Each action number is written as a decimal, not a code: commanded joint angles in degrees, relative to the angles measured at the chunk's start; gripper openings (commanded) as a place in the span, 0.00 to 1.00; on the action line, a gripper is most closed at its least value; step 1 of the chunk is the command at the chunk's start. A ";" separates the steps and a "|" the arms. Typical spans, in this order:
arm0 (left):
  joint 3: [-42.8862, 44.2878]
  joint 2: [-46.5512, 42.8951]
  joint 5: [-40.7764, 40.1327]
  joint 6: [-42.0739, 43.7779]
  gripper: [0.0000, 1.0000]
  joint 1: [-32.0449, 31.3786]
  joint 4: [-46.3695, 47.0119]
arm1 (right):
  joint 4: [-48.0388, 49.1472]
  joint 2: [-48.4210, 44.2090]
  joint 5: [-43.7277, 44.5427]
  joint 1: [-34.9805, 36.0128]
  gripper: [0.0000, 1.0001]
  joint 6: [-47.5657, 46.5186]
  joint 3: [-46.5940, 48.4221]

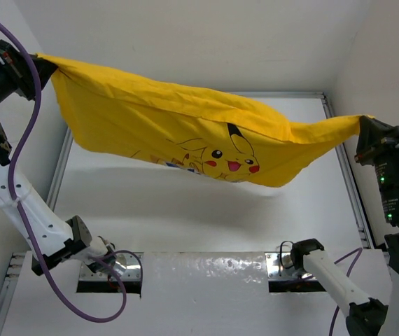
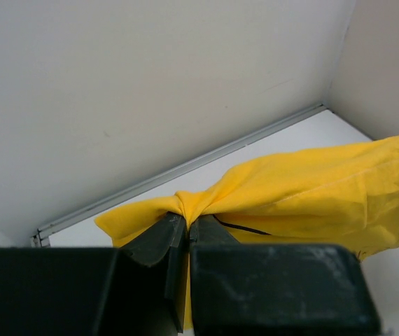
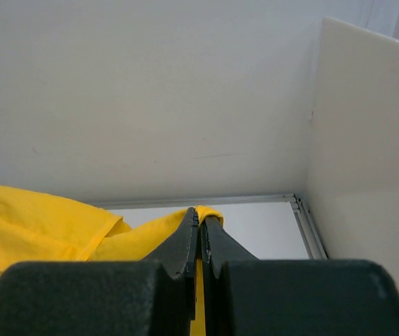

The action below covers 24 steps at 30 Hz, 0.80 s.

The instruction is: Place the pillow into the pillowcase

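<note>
1. Top external view: the yellow pillowcase (image 1: 150,119) hangs in the air above the white table (image 1: 150,217), strung like a hammock between the two arms, its middle sagging below its two held corners
2. At the upper left of that view, the left end effector (image 1: 44,68) is clamped on one corner of the pillowcase, where the cloth bunches to a point
3. At the far right edge, the right end effector (image 1: 362,124) is clamped on the opposite corner, the fabric drawn out there into a narrow tail
4. A Pikachu print (image 1: 229,155) faces the camera on the drooping lower flap near the middle, with a scrap of blue lettering (image 1: 175,162) just to its left, partly lost in a fold
5. Left wrist view: the dark fingers (image 2: 159,239) press together on a twisted knot of yellow cloth, and the pillowcase (image 2: 311,185) runs away to the right over the table, in front of a metal rail (image 2: 185,168) at the foot of the white back wall
6. Right wrist view: both fingers (image 3: 184,241) meet tip to tip with a thin edge of the pillowcase (image 3: 38,224) pinched between them, the rest spreading off to the left; the table's far right corner lies beyond
7. A purple cable (image 1: 21,150) loops down along the left arm
</note>
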 commanded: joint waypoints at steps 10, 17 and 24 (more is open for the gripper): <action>-16.13 1.28 -5.66 -8.49 0.00 -0.06 16.43 | 1.19 12.60 7.44 -0.24 0.00 -2.58 3.32; -25.56 10.58 -19.80 -2.03 0.00 -9.79 16.55 | 8.56 34.31 10.00 -0.41 0.00 0.22 0.68; -21.27 36.04 -38.15 -3.65 0.39 -18.17 24.03 | 6.49 69.27 13.06 -8.22 0.00 9.27 19.35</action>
